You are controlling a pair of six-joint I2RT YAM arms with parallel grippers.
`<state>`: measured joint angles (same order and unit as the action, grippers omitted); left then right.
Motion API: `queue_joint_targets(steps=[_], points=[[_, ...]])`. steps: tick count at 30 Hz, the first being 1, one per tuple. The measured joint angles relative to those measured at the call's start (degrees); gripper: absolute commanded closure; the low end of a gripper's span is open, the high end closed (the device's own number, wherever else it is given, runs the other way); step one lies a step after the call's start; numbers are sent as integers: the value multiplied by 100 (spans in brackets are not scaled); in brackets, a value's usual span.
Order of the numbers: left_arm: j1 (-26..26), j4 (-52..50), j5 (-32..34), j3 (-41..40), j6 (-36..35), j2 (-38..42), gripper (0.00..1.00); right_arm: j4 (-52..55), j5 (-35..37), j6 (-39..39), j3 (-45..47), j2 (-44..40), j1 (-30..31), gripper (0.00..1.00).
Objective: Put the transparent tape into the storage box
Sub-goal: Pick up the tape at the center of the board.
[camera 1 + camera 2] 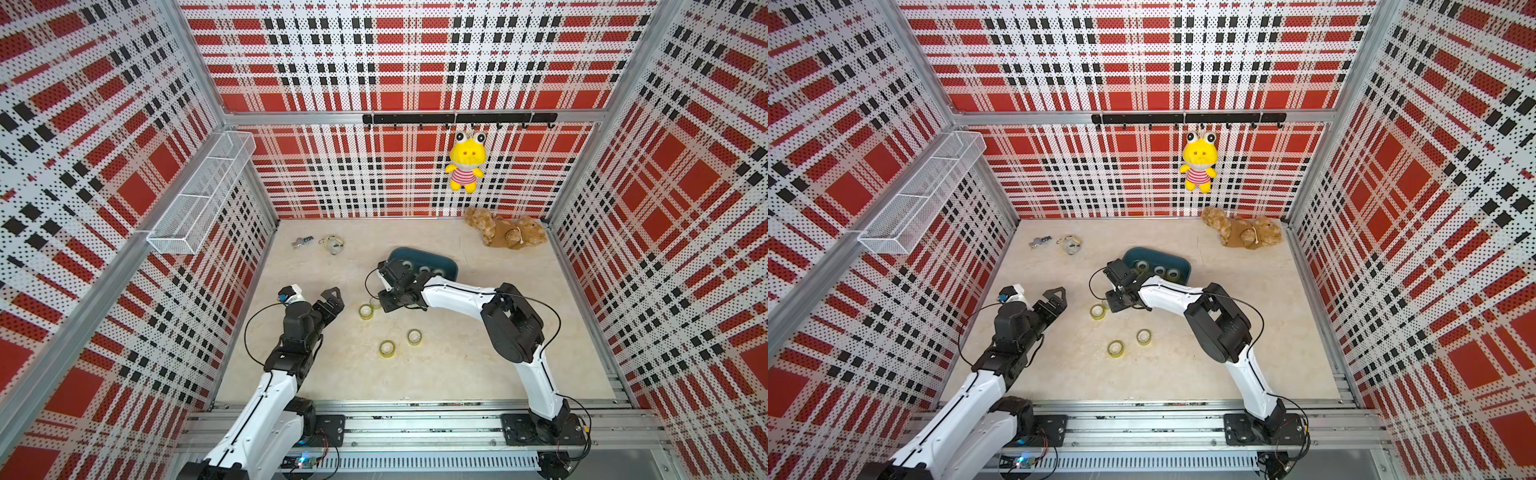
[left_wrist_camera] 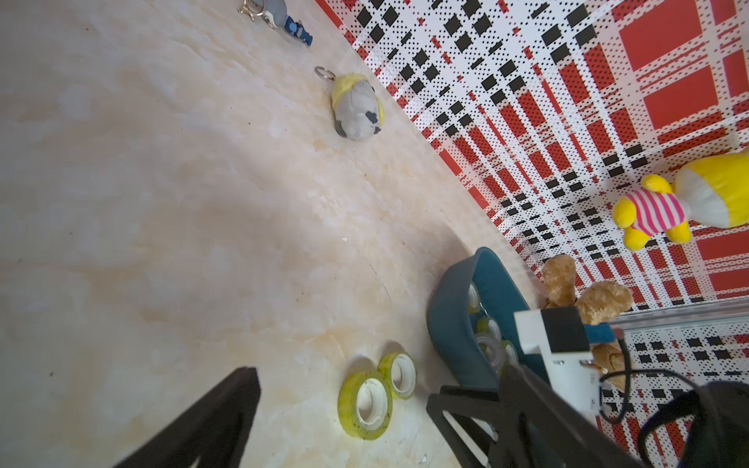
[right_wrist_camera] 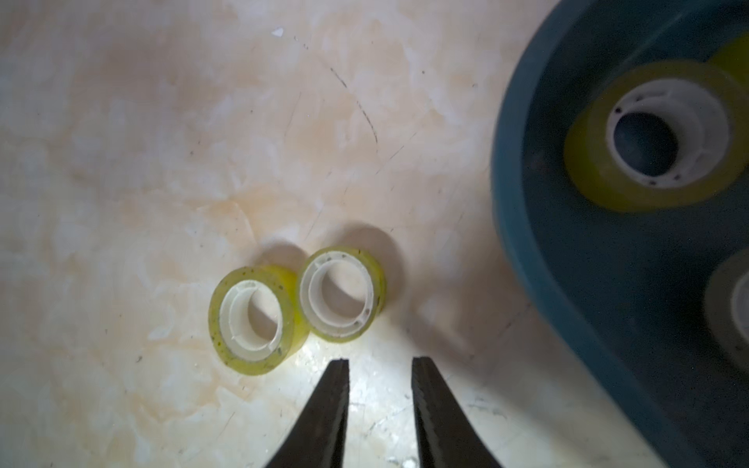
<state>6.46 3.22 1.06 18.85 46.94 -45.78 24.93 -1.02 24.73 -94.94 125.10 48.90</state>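
The storage box (image 1: 420, 251) (image 1: 1155, 251) is a teal tub at mid-floor, with several yellowish transparent tape rolls (image 3: 656, 137) lying flat inside. Two more tape rolls touch each other on the floor in front of it, a wider one (image 3: 253, 320) (image 2: 367, 403) and a slimmer one (image 3: 342, 293) (image 2: 399, 375). My right gripper (image 3: 379, 360) hovers just short of this pair, open by a narrow gap with nothing between its fingers. My left gripper (image 2: 340, 385) (image 1: 333, 302) is wide open and empty, to the left of the pair. Two further rolls (image 1: 387, 348) (image 1: 414, 336) lie nearer the front.
Two small keychain toys (image 1: 334, 244) (image 1: 303, 242) lie at the back left of the floor. A brown plush (image 1: 505, 232) sits in the back right corner. A yellow plush (image 1: 465, 164) hangs from the hook rail. A white wire basket (image 1: 199, 195) is on the left wall.
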Motion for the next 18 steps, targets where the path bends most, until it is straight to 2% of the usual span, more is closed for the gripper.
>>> queue_joint_targets(steps=[13, 18], points=[[0, -33, -92, -17, 22, -24, 1, 66, 415, 37, -815, 758, 70, 62], [0, -48, -114, -17, 39, 70, 1, 120, 763, 46, -704, 754, 164, 61]])
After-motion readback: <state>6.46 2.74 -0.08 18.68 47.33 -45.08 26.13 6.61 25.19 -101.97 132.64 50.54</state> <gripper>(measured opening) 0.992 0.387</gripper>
